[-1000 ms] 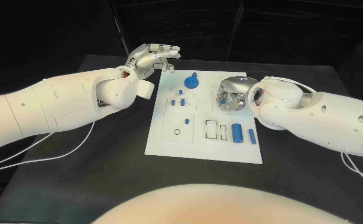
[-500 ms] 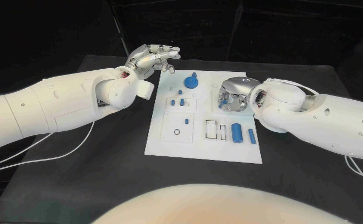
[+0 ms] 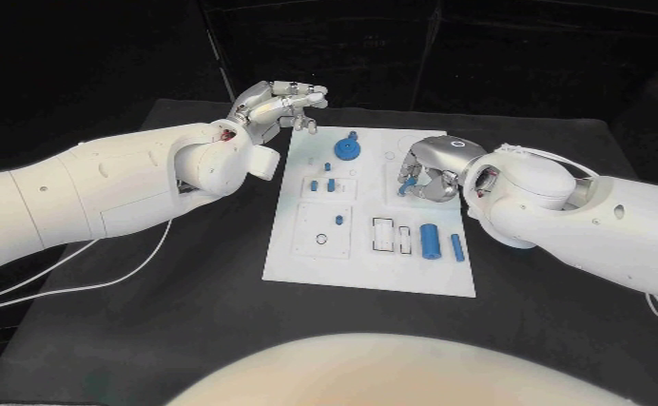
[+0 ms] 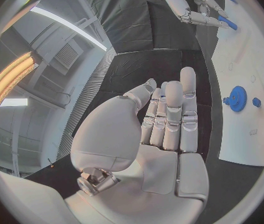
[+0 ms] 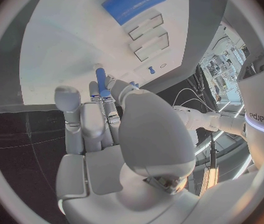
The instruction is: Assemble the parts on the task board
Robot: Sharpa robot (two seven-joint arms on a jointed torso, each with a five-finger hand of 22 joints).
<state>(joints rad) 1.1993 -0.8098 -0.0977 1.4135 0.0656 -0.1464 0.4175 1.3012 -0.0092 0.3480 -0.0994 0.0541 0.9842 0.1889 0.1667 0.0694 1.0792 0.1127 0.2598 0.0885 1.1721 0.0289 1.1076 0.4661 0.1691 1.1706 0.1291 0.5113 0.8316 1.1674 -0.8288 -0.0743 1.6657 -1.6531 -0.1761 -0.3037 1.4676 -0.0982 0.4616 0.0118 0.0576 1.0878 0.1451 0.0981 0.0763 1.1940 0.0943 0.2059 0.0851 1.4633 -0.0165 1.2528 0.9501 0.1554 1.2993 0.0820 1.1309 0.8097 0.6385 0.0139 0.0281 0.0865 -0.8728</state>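
Observation:
The white task board (image 3: 309, 254) lies in the middle of the black table. My right hand (image 3: 436, 168) hovers over the board's right half and pinches a small blue peg (image 3: 407, 183) between thumb and fingers. The same peg (image 5: 101, 81) points down at the board in the right wrist view. My left hand (image 3: 281, 105) hangs beyond the board's far left corner, fingers extended (image 4: 172, 117), holding nothing. On the board sit a blue gear (image 3: 348, 147), four small blue pieces (image 3: 323, 183), a blue cylinder (image 3: 429, 241) and a shorter blue bar (image 3: 456, 248).
Rectangular slots (image 3: 385, 234) lie left of the cylinder, and a square recess with a ring (image 3: 323, 231) is at the board's near left. Black table (image 3: 164, 330) surrounds the board. A white cable (image 3: 96, 287) runs under the left arm.
My right hand has shifted slightly to the right over the board, still holding the peg. The left hand has hardly moved.

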